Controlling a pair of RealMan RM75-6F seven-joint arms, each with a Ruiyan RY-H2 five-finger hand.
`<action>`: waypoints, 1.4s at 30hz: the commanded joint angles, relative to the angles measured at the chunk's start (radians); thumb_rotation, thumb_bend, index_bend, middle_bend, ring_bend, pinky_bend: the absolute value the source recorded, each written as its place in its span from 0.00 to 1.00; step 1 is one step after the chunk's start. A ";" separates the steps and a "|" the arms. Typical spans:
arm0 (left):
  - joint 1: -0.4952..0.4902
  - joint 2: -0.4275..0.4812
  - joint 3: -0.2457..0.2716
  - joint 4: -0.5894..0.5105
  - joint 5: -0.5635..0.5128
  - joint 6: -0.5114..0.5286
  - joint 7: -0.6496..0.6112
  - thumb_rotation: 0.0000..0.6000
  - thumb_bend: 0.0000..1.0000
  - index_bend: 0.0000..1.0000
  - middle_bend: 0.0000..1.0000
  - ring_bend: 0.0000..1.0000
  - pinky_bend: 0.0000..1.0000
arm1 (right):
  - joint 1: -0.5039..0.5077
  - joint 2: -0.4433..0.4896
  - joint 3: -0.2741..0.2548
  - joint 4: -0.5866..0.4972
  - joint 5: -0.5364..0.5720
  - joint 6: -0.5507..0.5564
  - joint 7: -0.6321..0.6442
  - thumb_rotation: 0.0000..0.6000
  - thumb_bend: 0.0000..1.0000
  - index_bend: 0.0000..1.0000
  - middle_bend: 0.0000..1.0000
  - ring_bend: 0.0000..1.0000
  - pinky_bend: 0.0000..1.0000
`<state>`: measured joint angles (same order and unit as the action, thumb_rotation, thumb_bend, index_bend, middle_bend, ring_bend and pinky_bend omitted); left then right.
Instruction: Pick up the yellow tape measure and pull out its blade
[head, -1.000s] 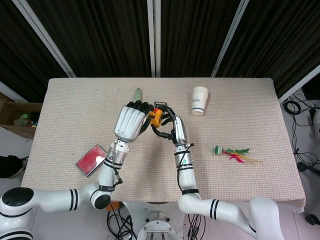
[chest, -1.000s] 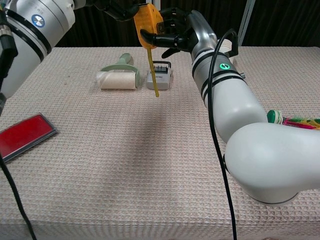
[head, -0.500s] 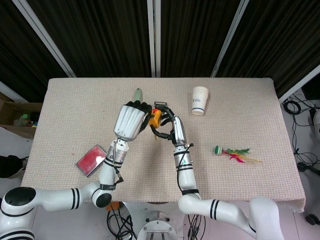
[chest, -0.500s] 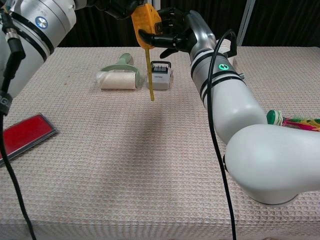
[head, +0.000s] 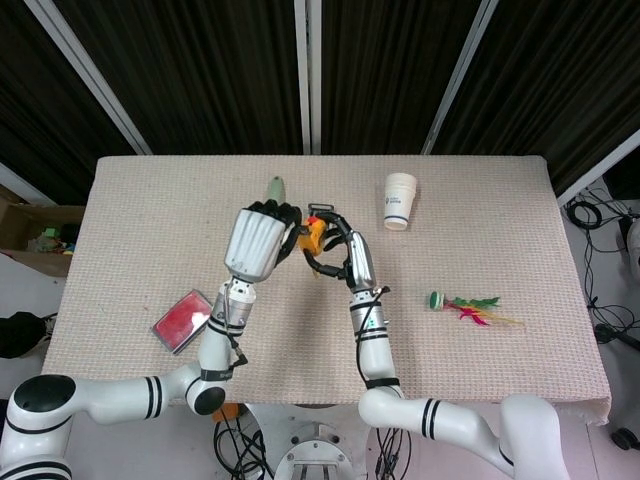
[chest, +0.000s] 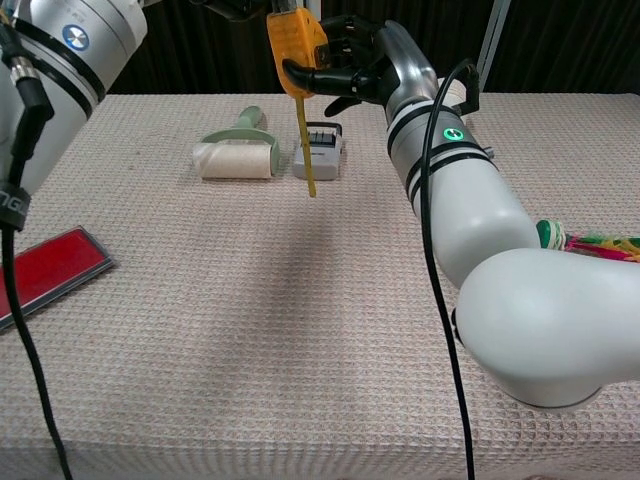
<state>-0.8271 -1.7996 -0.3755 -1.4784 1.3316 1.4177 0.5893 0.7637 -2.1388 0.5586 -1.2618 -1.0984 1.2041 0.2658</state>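
Note:
The yellow tape measure (chest: 294, 40) (head: 315, 234) is held up in the air above the table's far middle. My right hand (chest: 350, 58) (head: 335, 248) grips its case, with fingers wrapped across the lower front. A short length of yellow strap (chest: 305, 140) hangs straight down from the case, and its tip is free. My left hand (head: 258, 240) is curled like a fist right against the case's left side. In the chest view only the left hand's dark fingertips (chest: 235, 6) show at the top edge, so whether that hand holds the case is hidden.
On the table below lie a lint roller (chest: 238, 153), a small grey box (chest: 320, 152) and a red flat case (chest: 45, 268) (head: 182, 320) at the left. A paper cup (head: 400, 200) stands at the back right. A feathered shuttlecock (head: 462, 305) lies on the right.
The tape measure and the right hand drifted slightly left, then back right; the left hand went right, then back left. The left hand has risen a little. The grey blade is starting to come out of the case's top; the strap still hangs as before.

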 joint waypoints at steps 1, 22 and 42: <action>0.002 -0.005 -0.008 0.006 0.009 0.019 -0.009 1.00 0.42 0.60 0.61 0.56 0.69 | -0.001 0.000 -0.002 0.002 0.000 0.000 -0.001 1.00 0.33 0.92 0.75 0.66 0.54; 0.149 0.165 -0.083 -0.118 -0.006 0.184 -0.075 1.00 0.45 0.61 0.63 0.57 0.70 | -0.110 0.081 -0.074 0.001 -0.017 0.016 0.029 1.00 0.33 0.92 0.75 0.66 0.54; 0.208 0.213 -0.160 -0.113 -0.039 0.282 -0.177 1.00 0.45 0.62 0.63 0.57 0.70 | -0.143 0.089 -0.099 0.008 -0.044 0.029 0.048 1.00 0.33 0.92 0.75 0.66 0.54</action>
<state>-0.6209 -1.5890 -0.5338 -1.5915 1.2952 1.6980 0.4150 0.6209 -2.0494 0.4595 -1.2540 -1.1431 1.2332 0.3133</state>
